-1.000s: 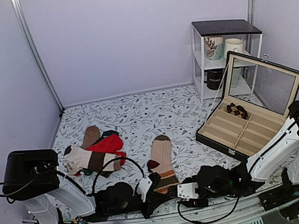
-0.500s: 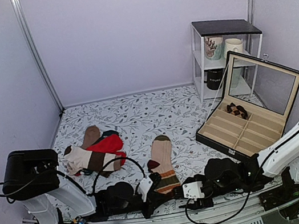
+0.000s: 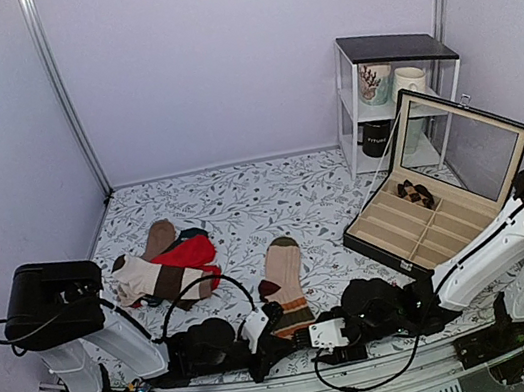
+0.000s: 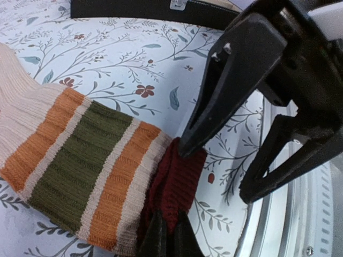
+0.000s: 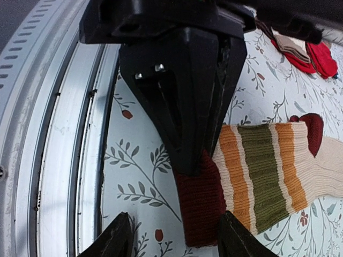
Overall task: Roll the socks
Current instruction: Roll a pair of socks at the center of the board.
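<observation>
The socks (image 3: 284, 278) lie stacked on the floral cloth, brown toe far and striped leg toward the arms. The leg's orange and olive bands (image 4: 80, 160) end in a dark maroon cuff (image 4: 179, 182). My left gripper (image 4: 169, 214) is shut on that cuff from the near side. In the right wrist view my right gripper (image 5: 176, 225) stands open, low over the cloth. Its fingertips (image 5: 115, 235) straddle the maroon cuff (image 5: 201, 209), with a gap on the rail side. One right finger (image 4: 214, 96) touches the cuff's far edge. In the top view the left gripper (image 3: 271, 342) and right gripper (image 3: 307, 338) meet there.
A pile of other socks (image 3: 167, 263), with a bright red one (image 3: 191, 252), lies at the left. An open black compartment box (image 3: 429, 222) stands at the right and a small shelf with mugs (image 3: 391, 92) behind it. A metal rail (image 5: 64, 134) runs beside the cuff.
My right arm swung a little to the right and came back left, its gripper returning to the sock cuff. The left arm and the socks have not moved.
</observation>
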